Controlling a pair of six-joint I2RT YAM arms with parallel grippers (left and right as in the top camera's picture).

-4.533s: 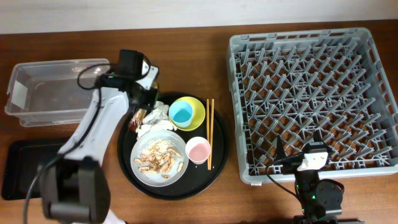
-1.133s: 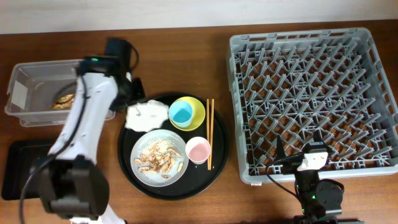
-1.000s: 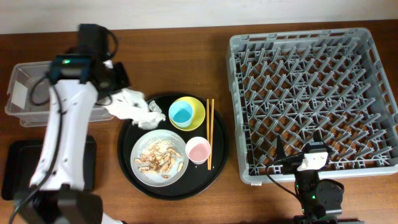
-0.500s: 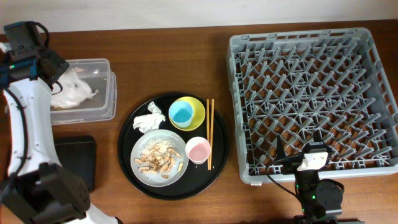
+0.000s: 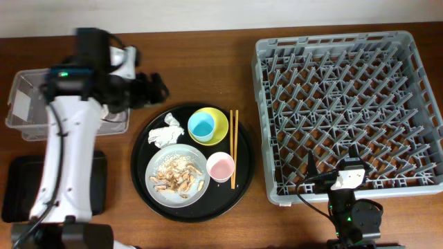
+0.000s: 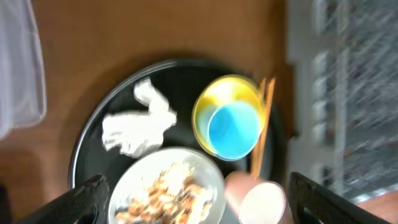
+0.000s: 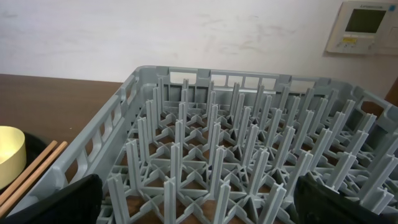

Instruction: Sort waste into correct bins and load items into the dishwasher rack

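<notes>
Left wrist view, smeared with blur, shows my left pincer [image 6: 208,208] with its fingers spread wide to the two bottom corners and nothing between them. Seen from overhead, it hangs over the wooden counter [image 5: 201,76], between the clear rectangular plastic box [image 5: 41,76] and the large round black tray [image 5: 221,200].

Nearest on that tray is the crumpled white paper napkin [image 6: 140,124], lying right against the rim of the round grey-white plate [image 5: 177,203]. That closeness is my worry. If I come down sloppily, a finger could catch the plate's edge and tip the brownish food scraps [image 6: 165,196] with their pale rice-like bits onto the tray. The napkin itself looks light, loose and lumpy, so I judge a shallow pinch might lift only one fold and let it drop short of the box.

Just beyond the napkin sits the yellow-green bowl [image 6: 227,93] with the small light blue cup [image 6: 233,127] nested inside it. The small pink cup [image 6: 258,199] stands beside the plate, and the pair of wooden chopsticks [image 6: 264,124] lies along the tray's far side.

Farther off, the large square grey plastic rack [image 5: 346,104] holds nothing I can see. My right pincer [image 7: 198,199] is parked at its near edge, fingers wide apart. The shallow black rectangular tray [image 5: 21,187] lies beside my left arm, and that arm hides much of the box.
</notes>
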